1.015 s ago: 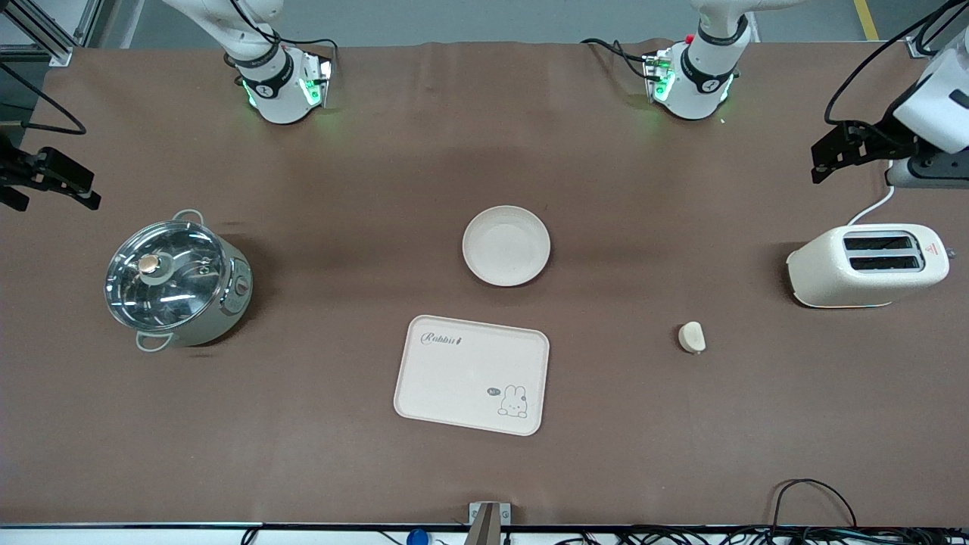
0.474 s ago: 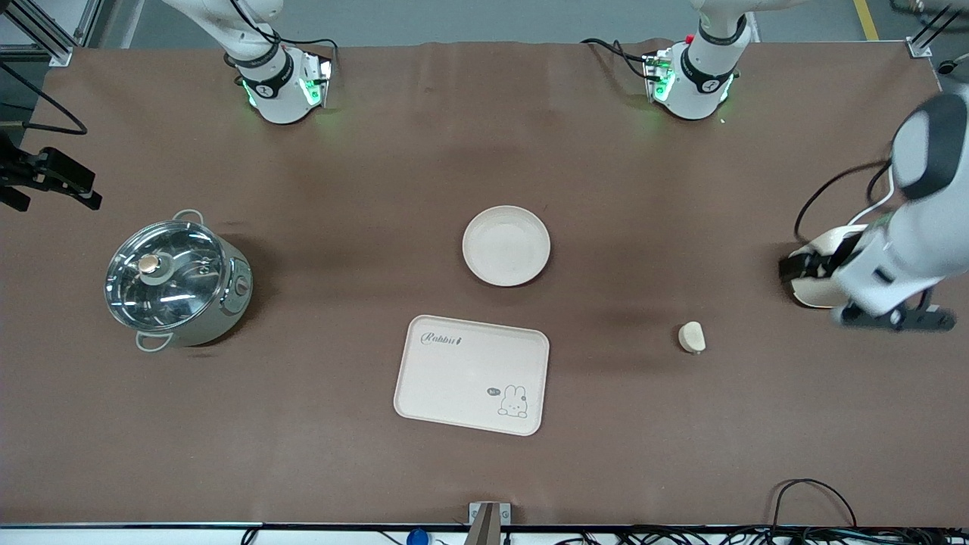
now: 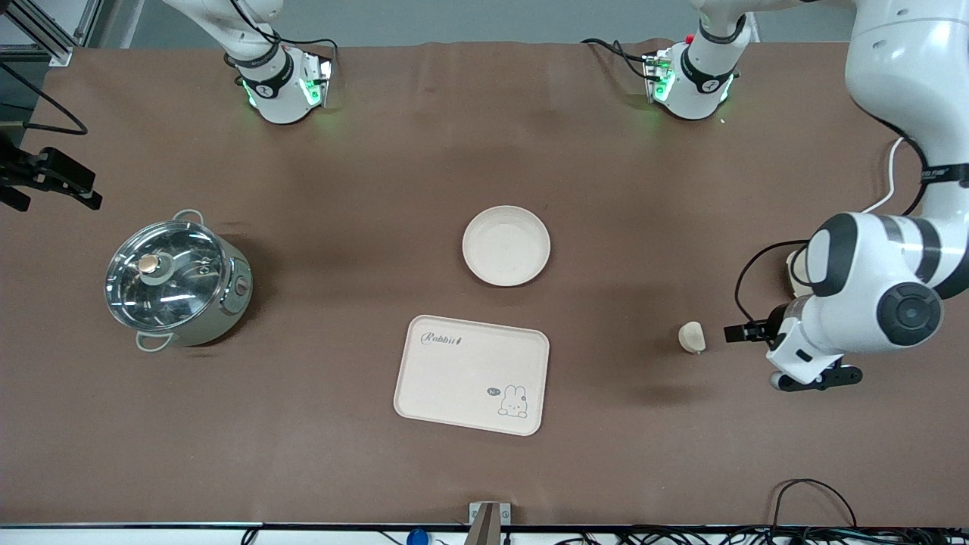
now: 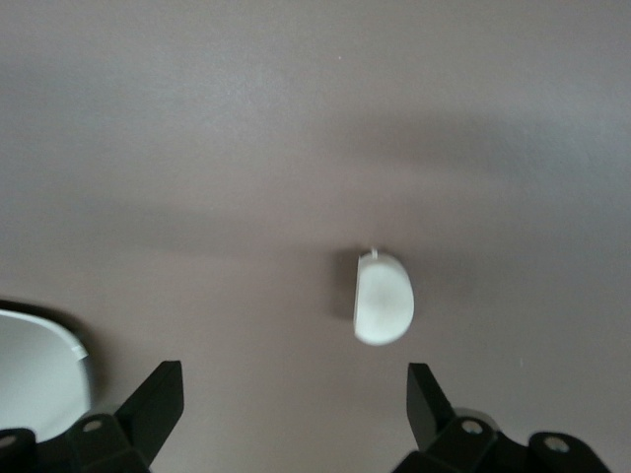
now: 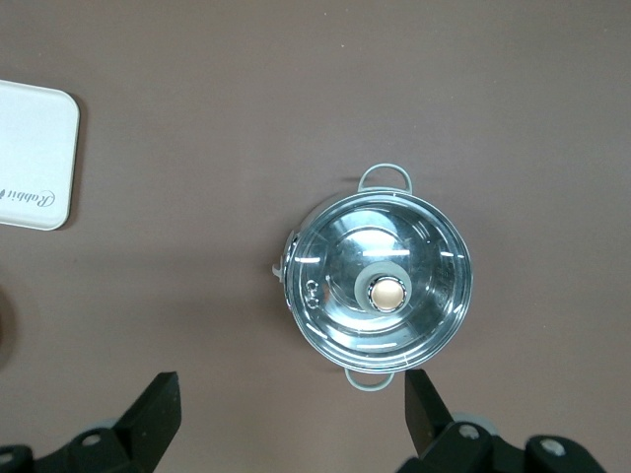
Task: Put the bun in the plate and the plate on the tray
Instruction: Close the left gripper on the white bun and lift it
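Note:
The bun [image 3: 691,337] lies on the brown table toward the left arm's end; it also shows in the left wrist view [image 4: 382,298]. My left gripper [image 3: 791,356] hangs over the table just beside the bun, toward the left arm's end, open and empty [image 4: 293,394]. The round plate [image 3: 506,245] is empty near the table's middle. The tray [image 3: 472,375] with the rabbit drawing lies nearer the front camera than the plate, empty. My right gripper [image 3: 49,178] waits open and empty [image 5: 293,399], high over the right arm's end of the table.
A steel pot with a glass lid [image 3: 176,281] stands toward the right arm's end and shows in the right wrist view [image 5: 377,286]. A cream toaster [image 3: 795,272], mostly hidden by the left arm, stands at the left arm's end.
The left arm has swung down from above the toaster to beside the bun and now covers most of the toaster. The right arm, bun, plate and tray have not moved.

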{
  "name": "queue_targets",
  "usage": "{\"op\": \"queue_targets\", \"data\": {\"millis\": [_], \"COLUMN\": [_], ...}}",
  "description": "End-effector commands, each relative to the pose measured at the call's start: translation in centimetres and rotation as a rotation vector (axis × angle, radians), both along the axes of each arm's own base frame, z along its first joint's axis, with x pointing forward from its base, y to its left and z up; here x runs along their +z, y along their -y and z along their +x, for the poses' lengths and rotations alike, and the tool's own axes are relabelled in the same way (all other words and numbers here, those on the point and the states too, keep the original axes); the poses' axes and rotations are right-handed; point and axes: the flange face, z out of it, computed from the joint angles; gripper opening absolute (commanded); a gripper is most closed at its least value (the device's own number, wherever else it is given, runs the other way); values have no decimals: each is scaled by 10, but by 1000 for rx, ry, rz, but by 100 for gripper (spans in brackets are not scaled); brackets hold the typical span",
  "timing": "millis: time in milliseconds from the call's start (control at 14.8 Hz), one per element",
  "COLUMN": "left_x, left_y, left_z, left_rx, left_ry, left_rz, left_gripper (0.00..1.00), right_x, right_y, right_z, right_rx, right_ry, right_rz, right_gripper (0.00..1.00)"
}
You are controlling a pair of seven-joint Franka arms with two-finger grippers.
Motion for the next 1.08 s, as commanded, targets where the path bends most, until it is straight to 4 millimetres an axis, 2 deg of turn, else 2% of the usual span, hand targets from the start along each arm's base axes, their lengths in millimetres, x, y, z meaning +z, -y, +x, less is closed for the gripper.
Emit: {"op": "queue_targets", "data": {"millis": [0,203,338,406,541,812,947,1015], "left_x": [-36,-82,-92,-103,-120,-140,-140,-140], "left_y": [9,13,24,29,31,34,37,39], "left_z": [-3,3,2,0,-2,-11,-12,-13], "left_rx": [36,96,96,93,93,88,84,83], "left_ry": [20,32,27,11,0,-35,-40,-42], "left_rz": [3,-92,-99,-99,-101,-99,-99,-99], "left_gripper": [100,100,100,99,90,67,44,36], "right_x": [1,0,0,0,1,0,0,1], "right_y": [-1,-1,-1,-1,-1,-1,-1,-2], "right_z": [-3,-3,-3,-3,-3,-3,-3,-4], "right_rx": [5,6,6,6,6,6,6,6], "right_ry": [4,2,2,1,2,-1,-1,1], "right_rz": [5,5,5,5,5,5,5,5], "right_gripper": [100,100,100,100,100,100,100,100]}}
